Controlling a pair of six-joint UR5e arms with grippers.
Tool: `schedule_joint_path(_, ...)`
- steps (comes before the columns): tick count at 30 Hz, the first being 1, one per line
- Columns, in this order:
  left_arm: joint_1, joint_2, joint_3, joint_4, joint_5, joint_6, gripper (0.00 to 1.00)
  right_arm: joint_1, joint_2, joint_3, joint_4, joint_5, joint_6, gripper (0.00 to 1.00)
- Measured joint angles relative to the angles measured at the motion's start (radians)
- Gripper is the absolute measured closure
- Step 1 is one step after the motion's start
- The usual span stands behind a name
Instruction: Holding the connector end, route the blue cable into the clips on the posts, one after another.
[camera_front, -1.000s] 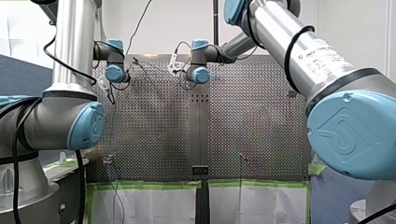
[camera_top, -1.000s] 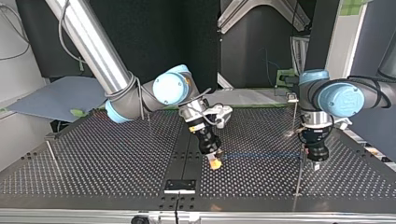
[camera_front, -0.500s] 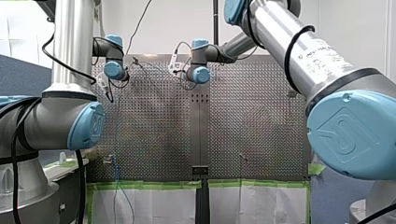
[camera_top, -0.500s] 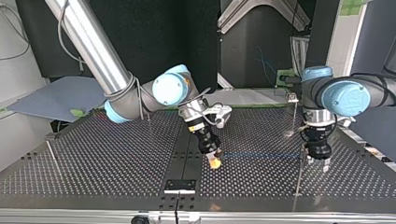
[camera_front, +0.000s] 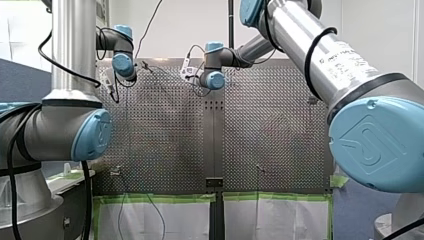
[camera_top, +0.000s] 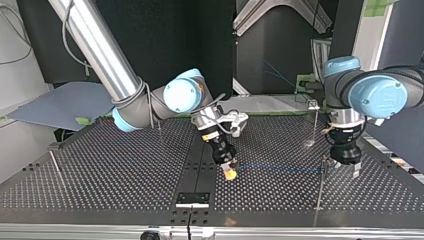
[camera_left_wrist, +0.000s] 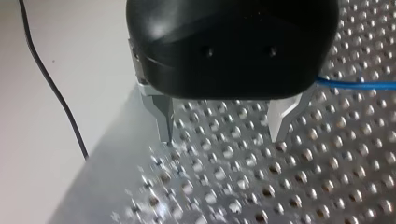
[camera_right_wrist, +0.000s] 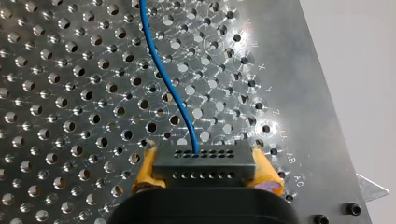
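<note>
Connector (camera_right_wrist: 205, 164) sits clamped in right pincer (camera_right_wrist: 204, 158); left pincer (camera_left_wrist: 223, 136) gapes above perforated table (camera_left_wrist: 289, 186).

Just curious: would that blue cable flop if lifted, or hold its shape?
Probably floppy: the blue cable bends loosely ahead of the connector. Likely light, being thin. It seems straight only where stretched from my right hand to the post.

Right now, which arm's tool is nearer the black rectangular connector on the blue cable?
Right. My right tool clamps the black rectangular connector between its yellow pads; my left tool hangs open further along the thin blue cable, beside a slim metal post.
</note>
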Motion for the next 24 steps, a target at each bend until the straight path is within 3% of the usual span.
schedule_joint_path(13, -0.04, 0.028, -0.031, -0.111, -0.011, 0.006, 0.0, -0.002, 0.0, 0.0, 0.007, 0.001, 0.0, 1.0)
schedule_joint_path(24, -0.073, 0.115, -0.102, -0.222, -0.018, -0.021, 0.0, -0.004, 0.001, 0.0, 0.008, 0.0, 0.0, 1.0)
